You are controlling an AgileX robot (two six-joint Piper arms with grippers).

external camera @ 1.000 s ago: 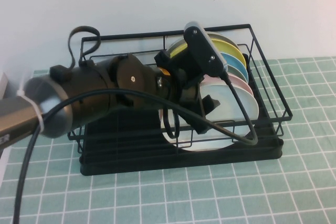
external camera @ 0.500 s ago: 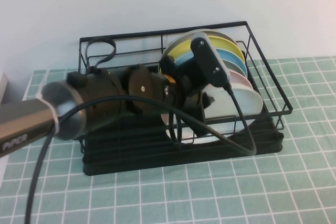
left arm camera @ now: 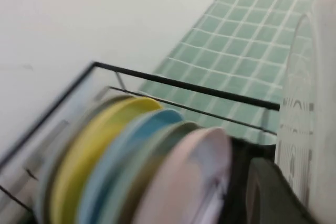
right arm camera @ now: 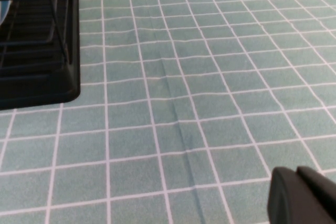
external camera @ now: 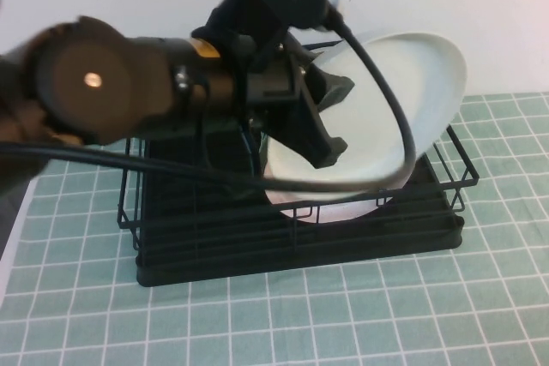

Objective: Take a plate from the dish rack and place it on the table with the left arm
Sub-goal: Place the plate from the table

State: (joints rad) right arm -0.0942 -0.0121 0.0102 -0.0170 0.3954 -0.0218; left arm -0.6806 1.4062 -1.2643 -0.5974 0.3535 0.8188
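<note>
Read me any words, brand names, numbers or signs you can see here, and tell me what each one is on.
No text can be read in these pictures.
Grey marks on the plate, left wrist view: too blurred to read.
Left gripper, gripping the plate above the dish rack: no lettering shows.
Right gripper, low over the table: no lettering shows.

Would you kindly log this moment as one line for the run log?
left tool: shut on plate, lifted above dish rack | right tool: low over table, parked | placement: not yet done
</note>
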